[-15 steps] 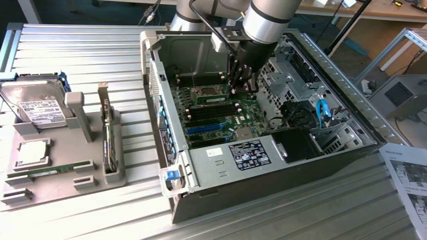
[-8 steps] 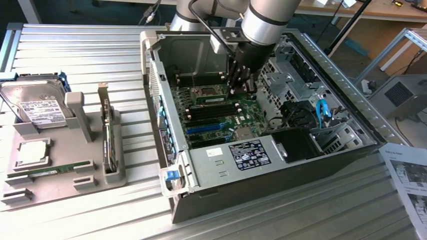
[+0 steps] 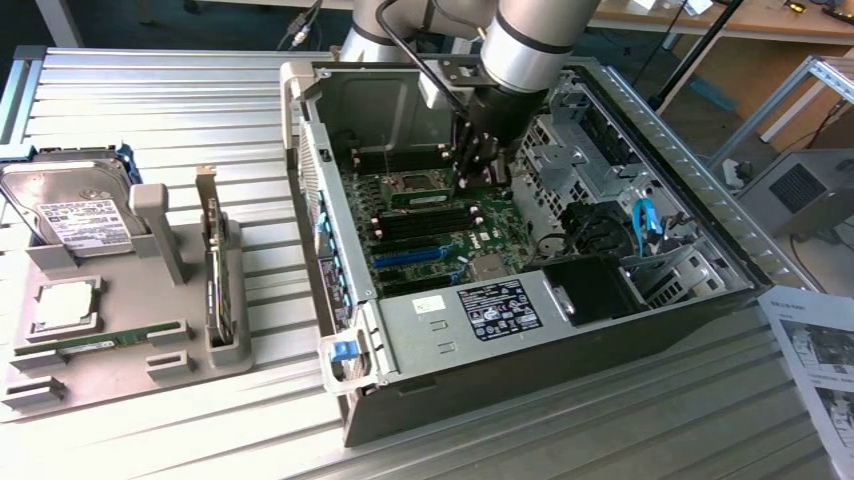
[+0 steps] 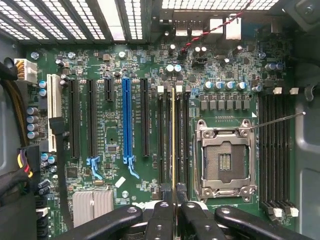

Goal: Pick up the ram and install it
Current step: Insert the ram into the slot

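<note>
Ribbed grey tabletop (image 3: 200, 120) is carrying the open computer case (image 3: 441, 345), and the pincer (image 4: 173, 194) is hovering inside it, gripping the ram (image 4: 173, 140) narrowly. The stick is jutting edge-on from between the fingertips, lining up over the memory slots (image 4: 162, 135) beside the processor socket (image 4: 225, 160). Looks like the seating step, calling for square alignment and an even press.
</note>
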